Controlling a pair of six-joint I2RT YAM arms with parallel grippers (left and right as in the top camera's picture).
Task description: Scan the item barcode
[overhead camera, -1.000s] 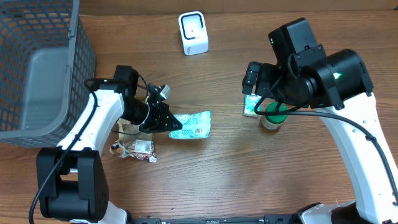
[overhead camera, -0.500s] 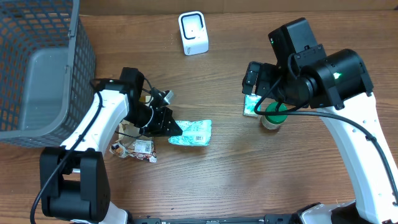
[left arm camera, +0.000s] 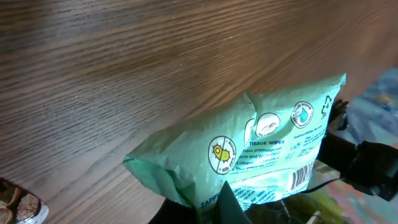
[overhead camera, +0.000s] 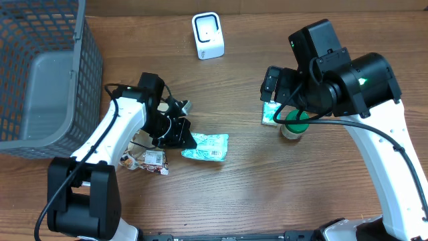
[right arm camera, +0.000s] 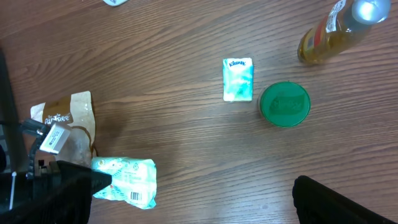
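"Holding anything in the left gripper [overhead camera: 186,136]?"
"Yes — I have its jaws pinched tight on one end of the green wipes pack [overhead camera: 208,146], near mid-table, barcode [overhead camera: 215,153] face up. Whether the pack touches the table [overhead camera: 234,201] I can't quite tell."
"And the scanner [overhead camera: 208,36]?"
"White, at the far edge — well apart from the pack."
"Right gripper [overhead camera: 272,86]?"
"Jaws spread wide, nothing in them; it hangs above the tissue packet [right arm camera: 238,79] and green-lidded jar [right arm camera: 284,104]."
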